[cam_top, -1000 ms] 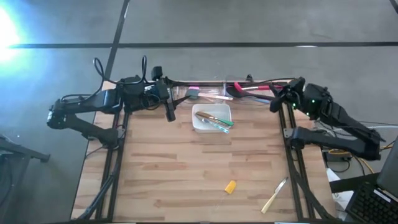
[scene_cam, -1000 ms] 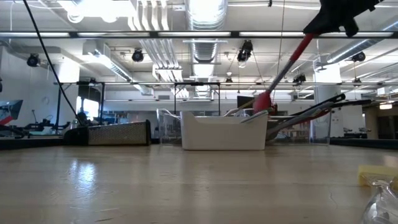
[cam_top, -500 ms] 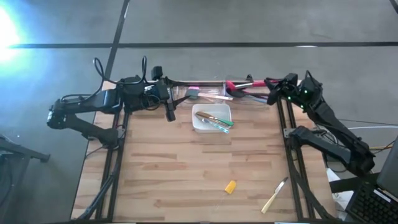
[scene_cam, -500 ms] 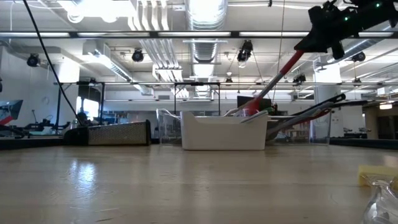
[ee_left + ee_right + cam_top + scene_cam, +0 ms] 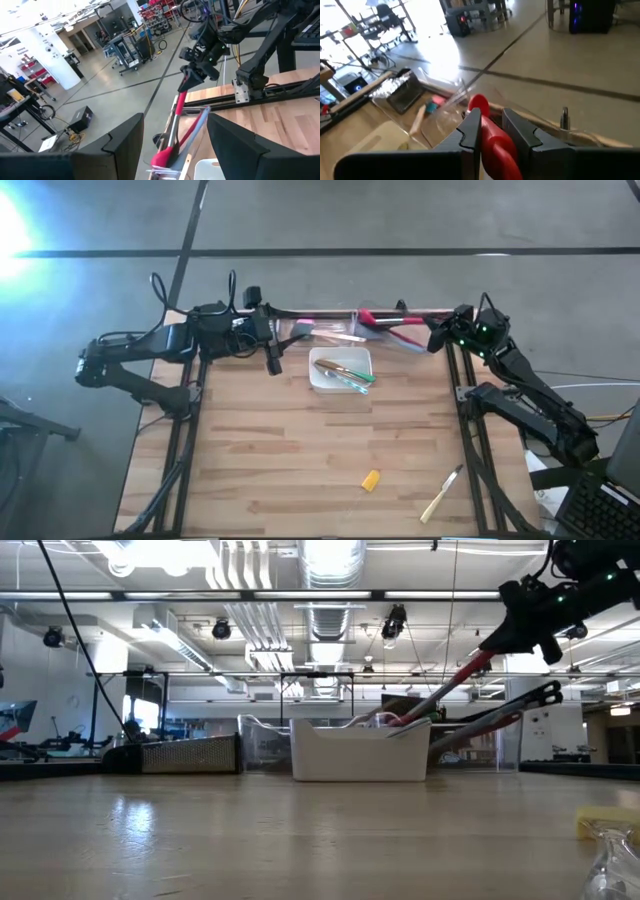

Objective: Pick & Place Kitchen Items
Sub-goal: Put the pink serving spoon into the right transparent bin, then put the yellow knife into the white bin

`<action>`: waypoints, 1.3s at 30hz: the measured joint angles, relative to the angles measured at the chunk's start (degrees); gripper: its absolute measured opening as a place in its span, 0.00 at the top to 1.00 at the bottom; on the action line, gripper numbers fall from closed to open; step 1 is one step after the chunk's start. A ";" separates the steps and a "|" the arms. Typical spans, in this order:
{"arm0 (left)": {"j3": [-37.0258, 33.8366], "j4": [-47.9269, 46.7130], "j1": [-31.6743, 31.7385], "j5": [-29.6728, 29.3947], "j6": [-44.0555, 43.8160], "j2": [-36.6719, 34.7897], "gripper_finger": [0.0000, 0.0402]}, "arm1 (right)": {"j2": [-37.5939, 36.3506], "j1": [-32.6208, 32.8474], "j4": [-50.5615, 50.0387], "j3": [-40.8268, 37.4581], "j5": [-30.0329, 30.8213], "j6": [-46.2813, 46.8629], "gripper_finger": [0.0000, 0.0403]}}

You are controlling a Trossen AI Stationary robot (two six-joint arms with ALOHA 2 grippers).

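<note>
My right gripper [image 5: 436,336] is at the table's far right and is shut on a red spatula [image 5: 392,319]. The spatula's head [image 5: 479,104] reaches into a clear bin [image 5: 385,330] at the far edge, among other long utensils [image 5: 500,715]. My left gripper [image 5: 272,345] waits open at the far left, level, with nothing between its fingers [image 5: 122,145]. A white square tray [image 5: 341,356] in front of the bins holds a green-handled utensil and a pale blue one. A yellow piece [image 5: 371,480] and a wooden-handled utensil [image 5: 441,495] lie flat on the near right of the table. My right gripper pinches the red spatula's handle [image 5: 492,134] between its two fingers, at the handle's free end. The fingers come from the table's right, slanting slightly down, and lie along the handle. The spatula slants down from the gripper [image 5: 520,618], head lowest, behind the tray's wall [image 5: 400,722].
A steel box grater [image 5: 190,753] lies at the far left beside another clear bin [image 5: 300,330]. The table's frame rails [image 5: 465,380] run along both sides. The wooden top [image 5: 300,450] between tray and near edge carries only the two loose items.
My right gripper has sunk and gone toward the table's far edge, still shut on the red spatula. The spatula has tipped flatter, and its head has dropped from above the bin down behind the tray's wall.
</note>
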 joint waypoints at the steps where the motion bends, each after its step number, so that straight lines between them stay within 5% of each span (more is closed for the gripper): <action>1: 0.00 0.00 0.00 0.00 0.00 0.00 0.44 | -0.06 0.00 -0.76 -0.03 -0.02 -0.06 0.88; 5: -0.01 0.00 0.00 0.02 0.00 0.00 0.44 | -0.36 0.00 -4.24 0.05 0.29 -0.28 0.86; 15: -0.07 0.01 0.00 0.02 -0.05 0.00 0.44 | -1.18 -0.15 -17.20 4.03 3.66 -1.61 0.62; 25: -0.07 0.02 -0.02 1.36 -0.53 0.00 0.44 | -1.27 -0.12 -20.04 8.61 2.20 -1.19 0.56; 29: -0.07 0.02 -0.02 1.38 -0.55 0.00 0.44 | -1.28 -0.06 -19.10 11.02 -0.42 -0.53 0.56; 34: -0.09 0.03 -0.02 1.55 -0.55 0.00 0.44 | -0.95 2.26 -18.20 11.02 -14.45 2.76 0.61; 39: -0.09 0.02 -0.02 1.77 -0.33 0.00 0.44 | -0.74 8.04 -23.78 4.31 -12.90 1.72 0.76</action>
